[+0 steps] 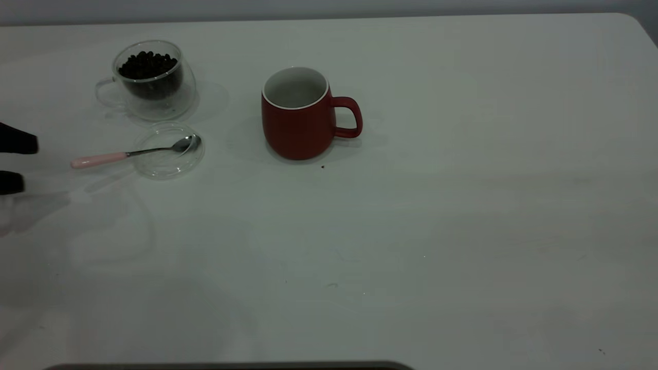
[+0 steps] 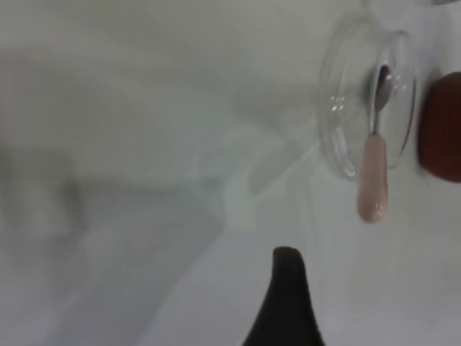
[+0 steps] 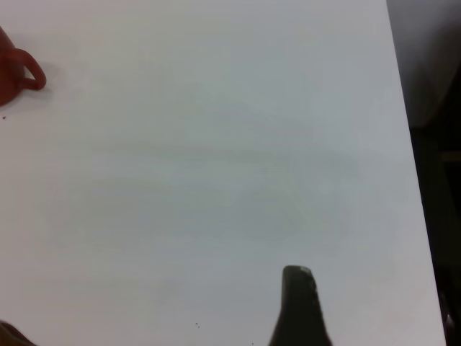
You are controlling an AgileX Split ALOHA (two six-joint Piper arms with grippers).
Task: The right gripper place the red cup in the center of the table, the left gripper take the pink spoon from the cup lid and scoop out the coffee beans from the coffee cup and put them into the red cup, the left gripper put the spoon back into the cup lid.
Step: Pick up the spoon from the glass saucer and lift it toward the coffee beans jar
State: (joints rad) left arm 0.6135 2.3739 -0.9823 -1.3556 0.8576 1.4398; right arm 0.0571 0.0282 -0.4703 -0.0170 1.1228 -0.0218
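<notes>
The red cup stands upright near the middle of the table, its handle towards the right, its white inside empty. The coffee cup at the far left holds a heap of coffee beans. In front of it lies the cup lid, with the pink spoon resting bowl-in-lid and its pink handle pointing left. My left gripper is open and empty at the left edge, just left of the spoon handle. In the left wrist view one finger shows short of the spoon. My right gripper shows only one finger.
A small dark speck lies just in front of the red cup. In the right wrist view the red cup's handle is far off, and the table's edge runs close beside my right gripper.
</notes>
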